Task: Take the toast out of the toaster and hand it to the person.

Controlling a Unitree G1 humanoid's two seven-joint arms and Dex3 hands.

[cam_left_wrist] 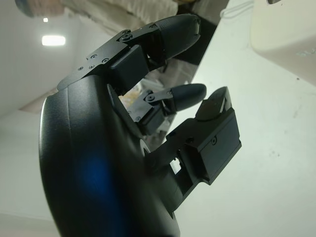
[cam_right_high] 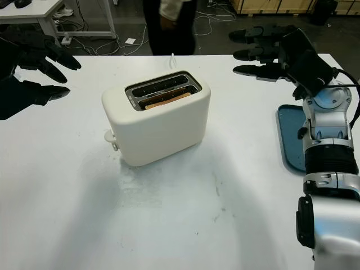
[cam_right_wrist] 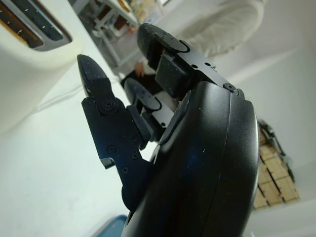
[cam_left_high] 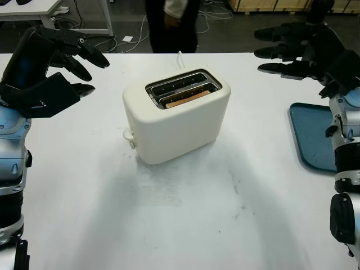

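Note:
A cream two-slot toaster (cam_left_high: pixel 177 115) stands in the middle of the white table (cam_left_high: pixel 169 219). A slice of toast (cam_left_high: pixel 187 99) sits in its nearer slot, its brown top edge just below the rim; the far slot holds nothing. My left hand (cam_left_high: pixel 76 56) is raised at the far left of the toaster, open and holding nothing. My right hand (cam_left_high: pixel 281 53) hovers at the far right, open, its fingers pointing toward the toaster. A person (cam_left_high: pixel 171 22) in a light top and dark trousers stands beyond the table's far edge.
A blue tray (cam_left_high: pixel 315 135) lies on the table at the right edge, under my right arm. The toaster's white cord (cam_left_high: pixel 180 56) runs toward the far edge. Another white table (cam_left_high: pixel 34 8) and floor cables are in the background.

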